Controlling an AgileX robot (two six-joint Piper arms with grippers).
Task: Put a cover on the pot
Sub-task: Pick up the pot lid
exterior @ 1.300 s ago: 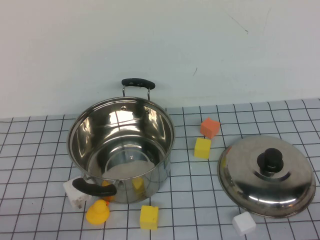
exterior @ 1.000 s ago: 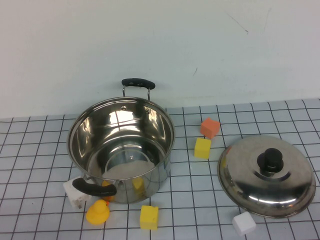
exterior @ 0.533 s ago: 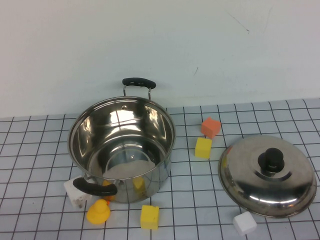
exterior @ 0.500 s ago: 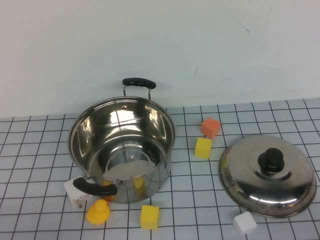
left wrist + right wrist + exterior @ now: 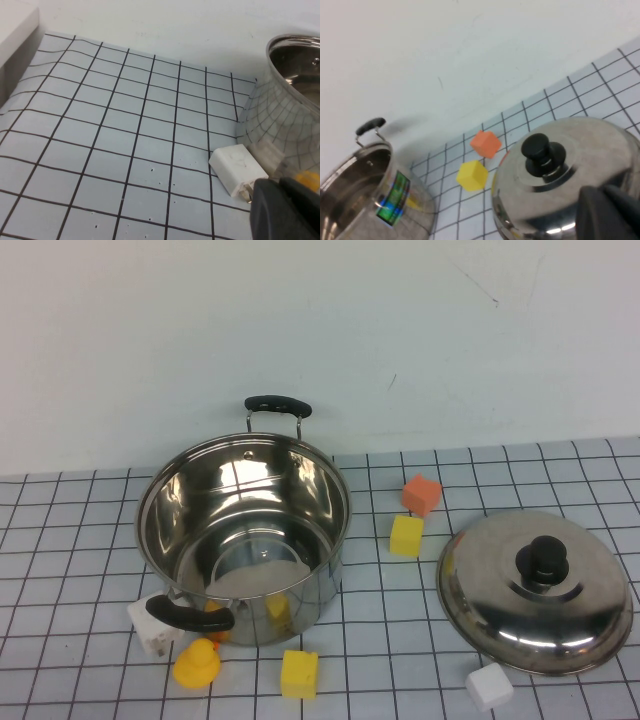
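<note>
The pot stands uncovered at left centre of the gridded mat, shiny steel with two black handles, and it is empty. Its domed steel lid with a black knob lies flat on the mat to the right. Neither gripper shows in the high view. My left gripper is shut and empty, held up in front of the pot and a white block. My right gripper is shut and empty, held up in front of the lid, pointing across it toward the knob.
An orange block and a yellow block lie between pot and lid. A yellow block, a yellow duck and a white block sit at the pot's front. Another white block lies by the lid's front edge.
</note>
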